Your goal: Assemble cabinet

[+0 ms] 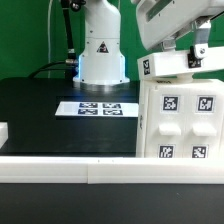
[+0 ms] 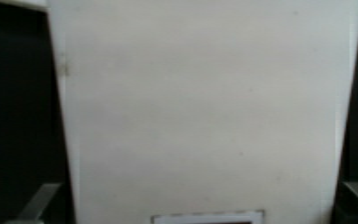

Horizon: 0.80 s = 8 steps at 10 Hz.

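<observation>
Cabinet (image 1: pixel 185 115) upright, tagged face toward exterior camera; fingers (image 2: pixel 37 206) closed on the white tagged bar on top of it.

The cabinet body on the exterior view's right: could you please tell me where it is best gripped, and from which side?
Probably at the top edge of the cabinet body, coming from above. It stands upright, its tagged faces look too broad for two fingers to span, and the gripper hangs right over its top.
</observation>
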{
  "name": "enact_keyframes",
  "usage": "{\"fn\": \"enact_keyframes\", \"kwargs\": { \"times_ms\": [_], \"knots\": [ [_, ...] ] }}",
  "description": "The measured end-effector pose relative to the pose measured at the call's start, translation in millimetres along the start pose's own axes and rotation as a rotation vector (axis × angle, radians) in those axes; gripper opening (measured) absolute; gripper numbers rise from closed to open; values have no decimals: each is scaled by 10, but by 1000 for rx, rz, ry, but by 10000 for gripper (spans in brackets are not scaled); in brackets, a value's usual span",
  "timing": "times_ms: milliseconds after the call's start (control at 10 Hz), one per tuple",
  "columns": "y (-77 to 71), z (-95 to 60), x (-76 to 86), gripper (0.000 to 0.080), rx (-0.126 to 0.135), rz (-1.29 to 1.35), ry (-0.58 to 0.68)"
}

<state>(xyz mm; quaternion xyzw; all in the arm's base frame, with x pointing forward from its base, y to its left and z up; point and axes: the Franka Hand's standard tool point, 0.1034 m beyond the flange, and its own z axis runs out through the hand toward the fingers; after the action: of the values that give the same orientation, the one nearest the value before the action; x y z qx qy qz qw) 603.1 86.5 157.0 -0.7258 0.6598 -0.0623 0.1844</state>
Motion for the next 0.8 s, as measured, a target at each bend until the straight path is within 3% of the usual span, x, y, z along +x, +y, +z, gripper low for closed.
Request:
{"fn": "enact_keyframes", "kwargs": {
  "times_ms": [800],
  "knots": [
    [21,6,15,563,0,618,-36]
  ]
}}
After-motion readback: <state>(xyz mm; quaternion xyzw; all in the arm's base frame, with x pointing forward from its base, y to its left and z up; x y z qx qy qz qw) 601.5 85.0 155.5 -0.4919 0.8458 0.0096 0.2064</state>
